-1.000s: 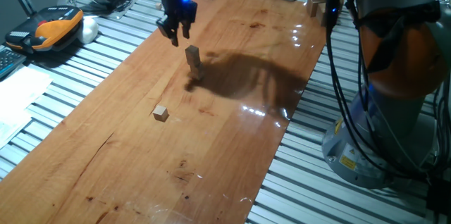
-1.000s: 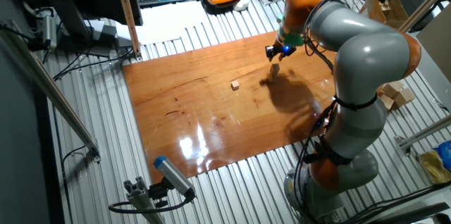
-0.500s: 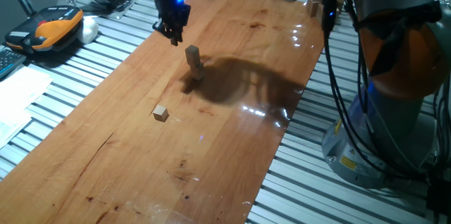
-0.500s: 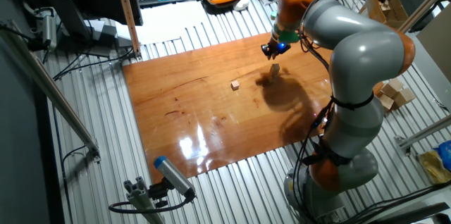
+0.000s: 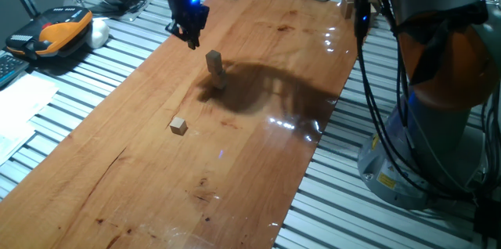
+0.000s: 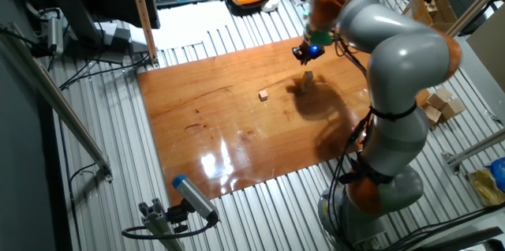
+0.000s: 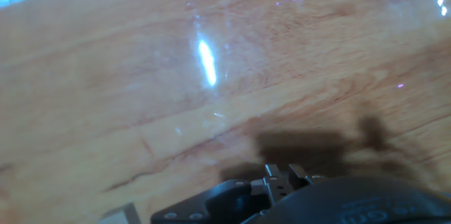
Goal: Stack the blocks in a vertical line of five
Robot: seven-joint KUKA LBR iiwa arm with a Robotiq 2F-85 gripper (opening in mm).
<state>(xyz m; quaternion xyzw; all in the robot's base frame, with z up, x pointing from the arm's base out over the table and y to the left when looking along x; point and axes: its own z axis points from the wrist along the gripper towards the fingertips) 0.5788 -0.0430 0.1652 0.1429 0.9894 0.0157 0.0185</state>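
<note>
Tan wooden cubes are sitting in a short upright stack [image 5: 214,70] near the middle of the glossy reddish-brown wooden tabletop [image 5: 258,163], and the black two-finger gripper [image 5: 191,36] is hanging close to it. A second ago it was hanging just above and beside the stack; now it has shifted only slightly and is still just above and beside the tower. Its fingers are looking drawn close together with nothing between them, so the claw is reading as clenched and empty, though at this size I cannot be certain. The stack is standing on its own, apparently a few cubes high; I cannot count them cleanly.

One loose tan cube [image 5: 178,125] is lying alone on the board, nearer the camera and well apart from the stack. My read: a placement is done and the arm may soon go off for another block.

The hand view is showing mostly blurred wood grain and glare.

Writing: a yellow label on the robot's grey base [image 5: 383,177] is too small to read; nothing else legible.
</note>
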